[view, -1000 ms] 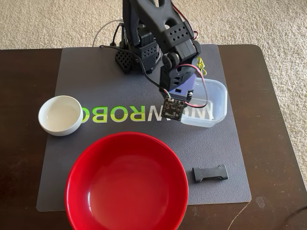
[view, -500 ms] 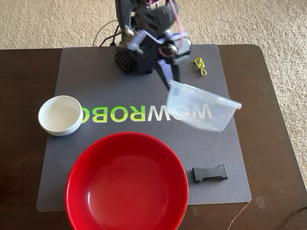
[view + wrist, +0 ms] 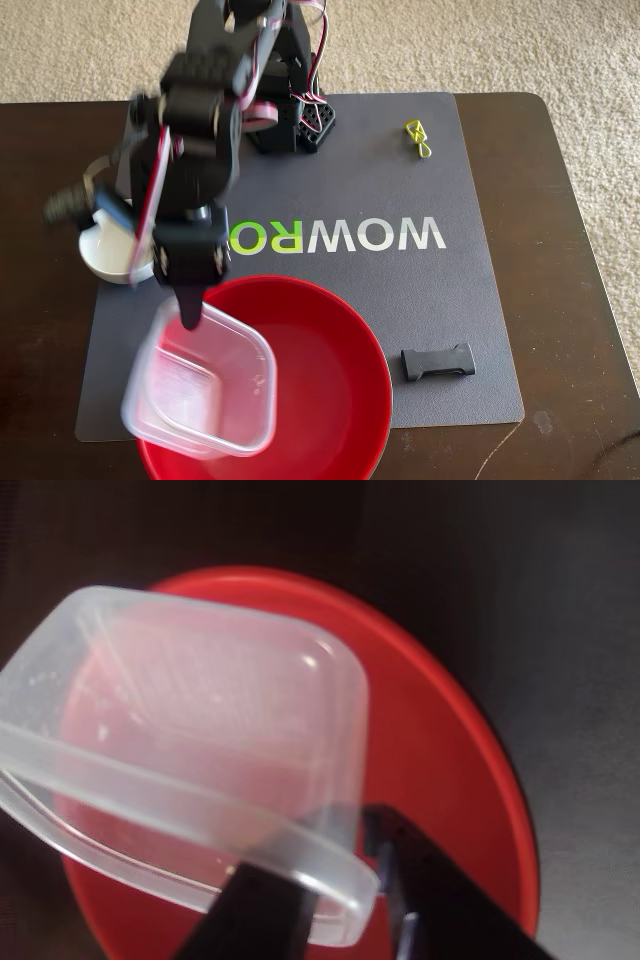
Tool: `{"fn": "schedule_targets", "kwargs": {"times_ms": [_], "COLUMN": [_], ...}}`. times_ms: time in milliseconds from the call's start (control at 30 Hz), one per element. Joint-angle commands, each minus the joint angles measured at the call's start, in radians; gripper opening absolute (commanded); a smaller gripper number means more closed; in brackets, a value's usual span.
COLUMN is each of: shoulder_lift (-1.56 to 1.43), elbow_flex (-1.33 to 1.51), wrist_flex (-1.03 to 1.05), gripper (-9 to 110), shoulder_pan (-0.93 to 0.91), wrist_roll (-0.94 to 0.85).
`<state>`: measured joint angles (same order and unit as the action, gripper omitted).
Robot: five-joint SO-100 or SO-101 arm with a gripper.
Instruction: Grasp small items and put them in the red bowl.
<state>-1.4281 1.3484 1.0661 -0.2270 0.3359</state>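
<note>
My gripper is shut on the rim of the clear square plastic tub and holds it tilted over the left part of the large red bowl at the mat's front edge. In the wrist view the tub fills the left, the gripper pinches its near rim, and the red bowl lies beneath. The small white bowl sits at the left, partly hidden by the arm. The black bone-shaped piece lies right of the red bowl. The yellow-green band lies at the back right.
A grey mat with "WOWRO" lettering covers a dark brown table. The arm's base stands at the mat's back edge. Beige carpet surrounds the table.
</note>
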Motion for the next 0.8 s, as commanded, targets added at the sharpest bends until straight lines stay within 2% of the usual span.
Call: {"fn": "schedule_targets", "kwargs": {"times_ms": [0,67,100,167,267,333,567,667,767], "shoulder_lift": [0.072,0.104,0.107,0.106,0.049,-0.025,-0.431,-0.48,-0.43], "elbow_flex": [-0.049,-0.052,-0.048,-0.038,0.003,0.031,0.035,0.069,0.173], "wrist_flex": [-0.014,-0.006,0.0,0.028,0.038,0.046,0.298,0.383,0.354], "gripper": [0,0,4,23,31,31,32,32,31], "shoulder_pan": [0.028,0.048,0.057,0.063,0.051,0.032,-0.074,-0.252,-0.512], "wrist_roll": [0.075,0.115,0.135,0.152,0.153,0.118,-0.028,0.029,0.17]}}
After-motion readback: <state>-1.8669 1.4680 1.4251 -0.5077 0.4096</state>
